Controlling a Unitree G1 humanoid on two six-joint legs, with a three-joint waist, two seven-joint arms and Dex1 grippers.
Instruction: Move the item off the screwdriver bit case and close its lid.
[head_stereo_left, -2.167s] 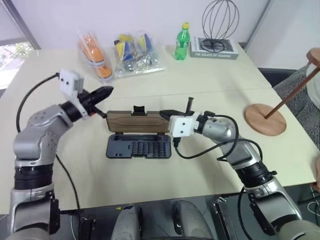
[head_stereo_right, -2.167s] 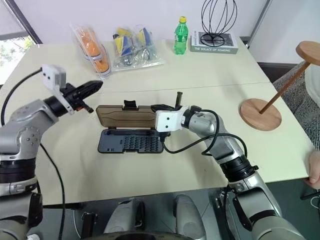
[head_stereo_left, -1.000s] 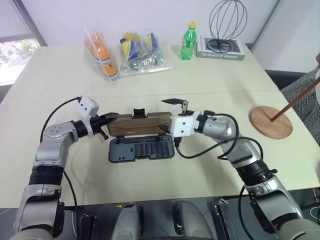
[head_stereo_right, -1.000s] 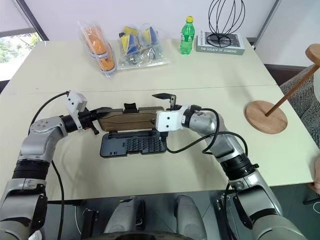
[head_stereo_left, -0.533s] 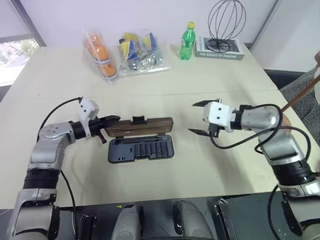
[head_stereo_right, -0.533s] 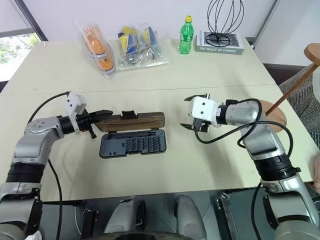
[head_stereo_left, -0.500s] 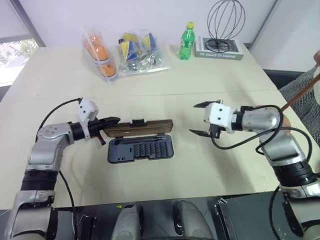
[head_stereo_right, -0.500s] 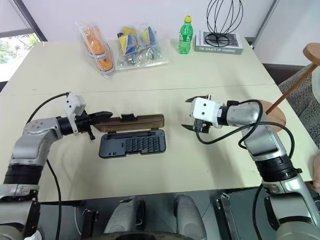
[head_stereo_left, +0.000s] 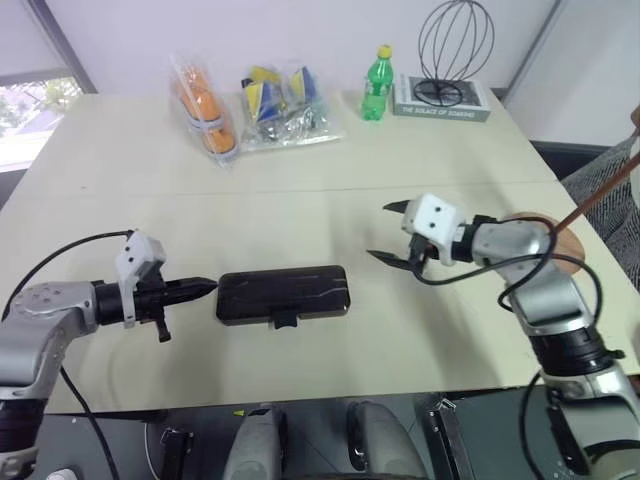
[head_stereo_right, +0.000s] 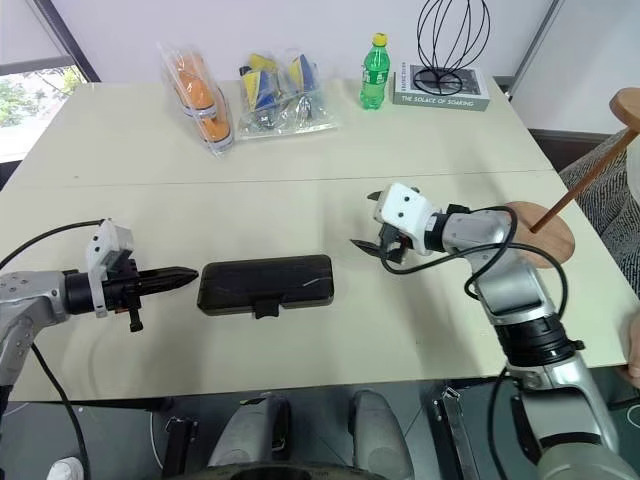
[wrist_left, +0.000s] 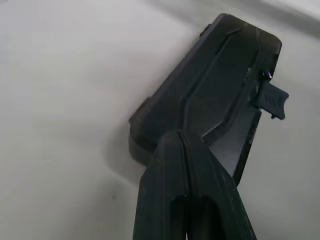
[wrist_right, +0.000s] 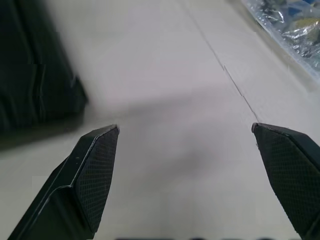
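Observation:
The screwdriver bit case (head_stereo_left: 283, 293) lies flat on the table's near middle with its dark lid (head_stereo_right: 270, 278) down over the tray and the small latch (head_stereo_left: 284, 321) at the front edge. My left gripper (head_stereo_left: 203, 287) is shut and empty, its tip just off the case's left end; the left wrist view shows the shut fingers (wrist_left: 187, 195) over the case (wrist_left: 225, 85). My right gripper (head_stereo_left: 380, 232) hovers open and empty to the right of the case. The item, a reddish-brown wooden stand (head_stereo_right: 545, 225), stands on the table at the far right, behind my right forearm.
At the table's back are a green bottle (head_stereo_left: 374, 82), a book with a wire ornament (head_stereo_left: 440, 100) and clear snack bags (head_stereo_left: 205, 110). A person's hand (head_stereo_right: 632, 345) shows at the right edge, beyond the table's right side.
The lid has dropped from half-raised to flat on the tray. My left gripper has pulled back to the left, off the lid's end. The right gripper has opened and moved to the right.

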